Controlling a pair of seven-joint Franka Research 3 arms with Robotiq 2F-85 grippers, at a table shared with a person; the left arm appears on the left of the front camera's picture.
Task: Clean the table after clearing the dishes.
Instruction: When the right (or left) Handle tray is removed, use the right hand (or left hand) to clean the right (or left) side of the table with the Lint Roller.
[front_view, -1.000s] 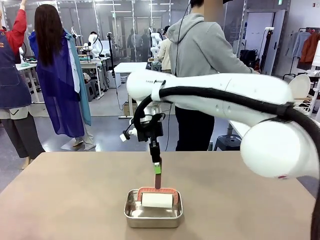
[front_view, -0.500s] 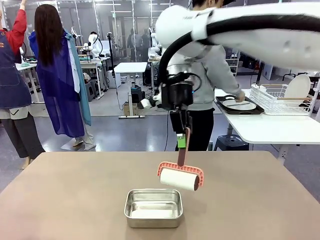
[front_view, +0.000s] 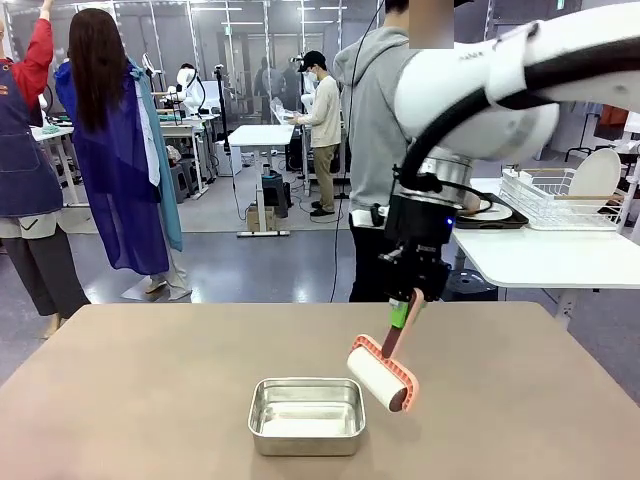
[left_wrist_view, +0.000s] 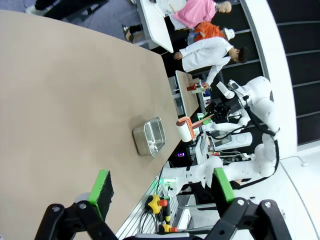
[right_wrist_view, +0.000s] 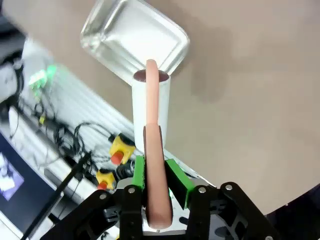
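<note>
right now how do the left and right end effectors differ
The right end effector is shut on the lint roller's pink handle; the left end effector is open and holds nothing. The right one is well above the table, off to one side of the steel pan; the left one sits far from it, looking along the table. Both have black fingers with green pads.

Bright, even ceiling-strip light in the front view, soft shadow around the steel pan near the table's near edge, mild glare inside it — wrist views bowed at their edges, lint roller handle soft up close.
</note>
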